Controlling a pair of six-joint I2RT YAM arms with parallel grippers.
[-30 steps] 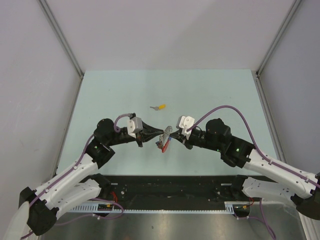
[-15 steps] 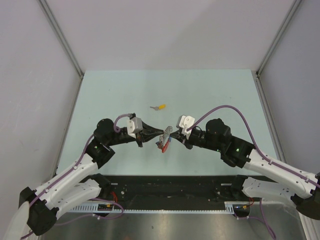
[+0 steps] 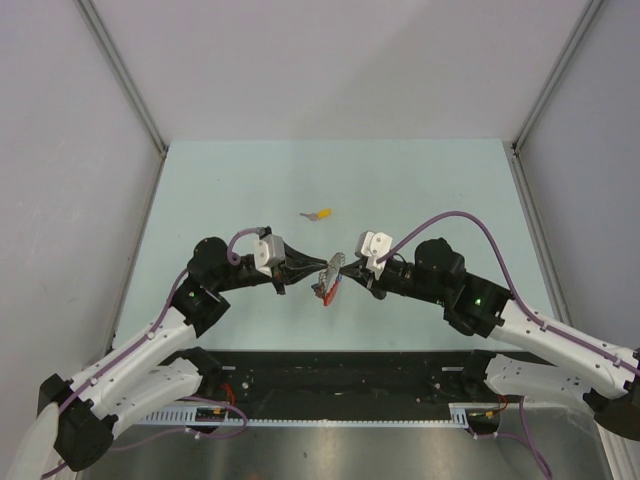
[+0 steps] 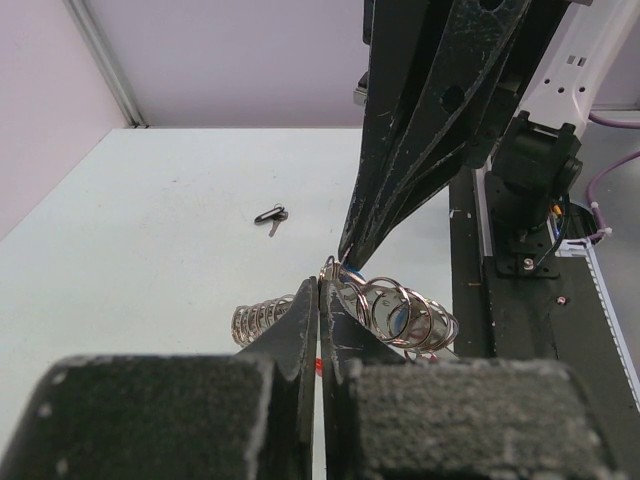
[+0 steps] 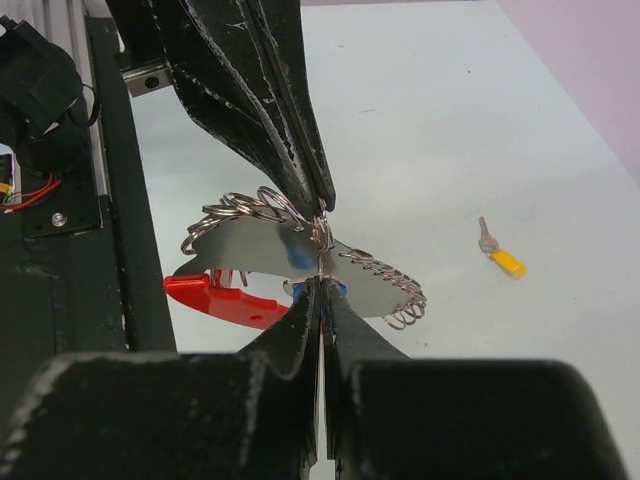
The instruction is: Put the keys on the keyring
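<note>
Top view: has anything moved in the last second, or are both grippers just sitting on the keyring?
The right arm has eased slightly rightward at its elbow; nothing was grasped or released. The right gripper and left gripper stay shut on the keyring bunch, tips meeting there, and it has not shifted. The yellow-capped key lies where it was on the table.
</note>
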